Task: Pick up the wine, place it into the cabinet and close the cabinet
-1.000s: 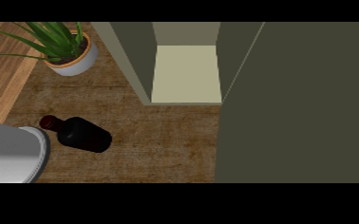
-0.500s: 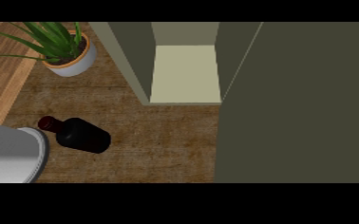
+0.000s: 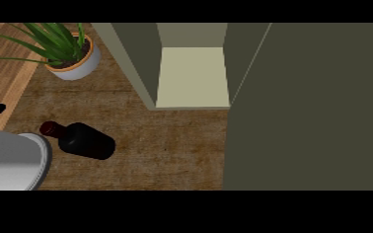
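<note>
Head view of the counter (image 3: 167, 143). Compared with the frames of a second and half a second before, nothing has visibly shifted: bottle, plant and cabinet keep their places, and the grey round object (image 3: 20, 160) occupies the same lower left corner of the view.

Just above that object, at the view's left edge, is a black sliver that seems to belong to the left hand (image 3: 1, 108). Too little of it shows to tell whether its fingers are apart or together. Nothing can be told of the right hand's fingers.

The wine (image 3: 86, 142) is a squat, near-black bottle with a short neck and a dark red cap. It rests on the counter near its front left corner, just beside the grey round object and well apart from the cabinet, with the cap towards the far left. Whether it stands or lies cannot be told from this steep angle.

The counter is brown and coarsely grained, with a paler wooden strip (image 3: 18, 86) along its left edge. A plant (image 3: 69, 59) with spiky green leaves stands in a white, orange-rimmed pot at the far left corner. At the far edge, the olive cabinet (image 3: 134, 59) stands open on a cream interior. Its door (image 3: 306, 108) is swung out, and this dark panel covers the right of the view.
</note>
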`<state>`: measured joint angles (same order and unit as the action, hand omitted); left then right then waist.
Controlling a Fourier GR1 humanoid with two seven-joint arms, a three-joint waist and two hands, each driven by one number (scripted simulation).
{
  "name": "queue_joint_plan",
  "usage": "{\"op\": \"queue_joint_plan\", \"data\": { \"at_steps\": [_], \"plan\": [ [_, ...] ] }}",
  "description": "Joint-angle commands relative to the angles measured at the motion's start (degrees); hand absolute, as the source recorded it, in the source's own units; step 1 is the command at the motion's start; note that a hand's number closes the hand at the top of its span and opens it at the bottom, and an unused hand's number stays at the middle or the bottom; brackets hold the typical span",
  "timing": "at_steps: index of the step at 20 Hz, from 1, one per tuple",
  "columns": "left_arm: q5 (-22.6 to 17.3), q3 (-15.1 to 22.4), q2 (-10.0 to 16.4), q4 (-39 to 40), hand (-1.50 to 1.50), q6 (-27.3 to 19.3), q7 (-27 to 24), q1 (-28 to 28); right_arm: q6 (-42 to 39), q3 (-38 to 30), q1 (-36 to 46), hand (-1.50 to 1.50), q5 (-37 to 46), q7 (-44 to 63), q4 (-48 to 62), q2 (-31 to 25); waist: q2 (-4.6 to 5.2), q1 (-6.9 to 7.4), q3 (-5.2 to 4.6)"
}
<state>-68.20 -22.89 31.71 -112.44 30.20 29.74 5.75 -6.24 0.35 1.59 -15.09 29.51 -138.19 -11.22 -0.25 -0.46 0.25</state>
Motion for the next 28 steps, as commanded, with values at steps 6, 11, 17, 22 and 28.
{"op": "queue_joint_plan", "data": {
  "at_steps": [6,11,17,22,28],
  "plan": [
    [11.14,5.42,-6.02,8.57,-1.50,6.82,-1.37,-1.93,1.06,0.09,1.18,-1.50,-2.86,3.50,-5.34,0.77,0.28,-0.25,-0.30],
    [15.13,6.44,-8.37,17.66,-1.50,11.03,-3.99,-5.71,-0.30,1.55,-2.69,-1.50,-2.65,2.35,-7.45,1.37,0.31,-1.07,-0.31],
    [24.47,3.20,-12.36,22.70,-1.50,14.34,-10.60,-6.50,-0.10,-0.38,-1.62,-1.50,-4.97,5.50,-10.53,0.26,0.19,-0.72,-0.32],
    [30.39,1.68,-11.80,30.57,-1.50,18.22,-15.00,-10.28,1.68,-1.95,2.70,-1.50,-6.30,7.47,-8.54,0.59,0.25,-0.37,-0.32],
    [40.43,2.32,-16.32,36.15,-1.50,19.69,-23.33,-11.54,-0.33,-1.09,-1.42,-1.50,-3.97,3.96,-8.26,1.87,0.24,-0.33,-0.28]
  ]
}}
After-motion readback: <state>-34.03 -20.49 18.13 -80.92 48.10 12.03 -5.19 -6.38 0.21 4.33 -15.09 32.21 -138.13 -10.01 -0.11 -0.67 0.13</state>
